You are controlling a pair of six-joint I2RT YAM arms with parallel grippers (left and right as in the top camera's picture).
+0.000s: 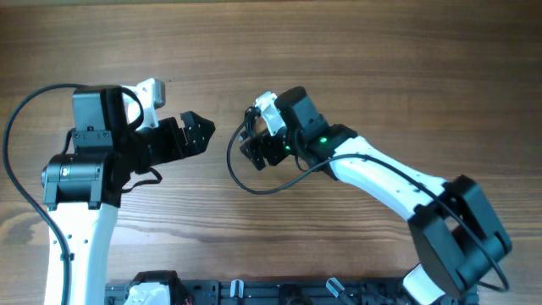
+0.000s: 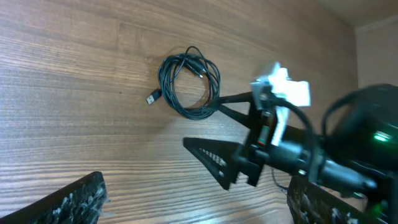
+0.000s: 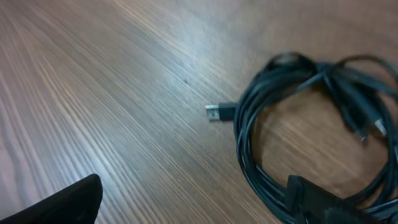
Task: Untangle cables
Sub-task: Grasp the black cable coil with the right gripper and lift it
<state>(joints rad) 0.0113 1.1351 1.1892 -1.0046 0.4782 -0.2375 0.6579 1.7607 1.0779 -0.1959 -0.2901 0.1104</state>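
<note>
presently, the cable (image 2: 166,82) lies as one tight coil flat on the wooden table (image 1: 356,51), upper centre of the left wrist view. several turns are bundled together. a usb plug (image 2: 152,98) sticks out at the coil's left side, and another connector end crosses inside the ring near the top. no strand is lifted; the untangling is judged not yet begun.

right gripper (image 2: 202,122): jaws spread wide, holding nothing. one finger reaches to the coil's lower-right edge, at or just over the strands; contact cannot be confirmed. the other finger (image 2: 214,158) sits clear of the coil, over bare wood below it. in the right wrist view the coil fills the right side of the frame and one finger overlaps its lower strands. judged purpose: to straddle one side of the bundle so that closing would pinch it.

left gripper (image 1: 200,129): jaws wide apart, empty, aimed toward the coil from the left of the overhead frame and apart from it. judged purpose: placed to take a free end, the plug being the nearest.

obstructions: in the overhead view the right gripper's body hides most of the coil. a thin black loop (image 1: 254,191) below it appears to be the arm's own lead, not the task item, and is judged a snagging risk. dark fixtures (image 1: 237,292) line the bottom edge, well apart.
</note>
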